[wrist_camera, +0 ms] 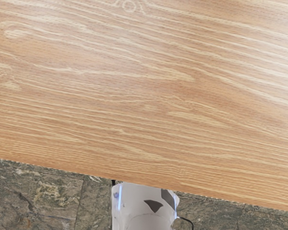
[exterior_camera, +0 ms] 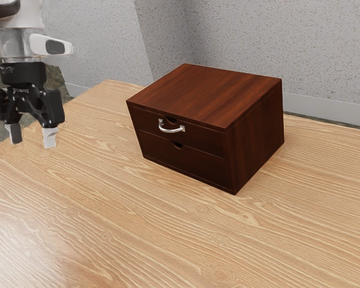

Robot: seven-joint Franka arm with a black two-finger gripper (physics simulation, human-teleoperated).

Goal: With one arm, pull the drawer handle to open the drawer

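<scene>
Clearly at the approach step, with gripper (exterior_camera: 32,137) spread and empty above the edge of the wooden table (exterior_camera: 108,228), well apart from the silver handle (exterior_camera: 171,127) on the shut upper drawer (exterior_camera: 201,137) of the dark cabinet (exterior_camera: 216,96). Next, likely: reach toward the exterior view's right, straddle the handle, close.

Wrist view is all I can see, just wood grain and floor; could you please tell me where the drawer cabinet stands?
Observer: The cabinet stands on the table, to the exterior view's right of the end effector, well apart from it.
Operator: Thank you; which drawer has the handle?
Observer: The upper drawer carries a silver handle.
Operator: Is the end effector open?
Observer: Yes, open and empty, hovering above the table.
</scene>
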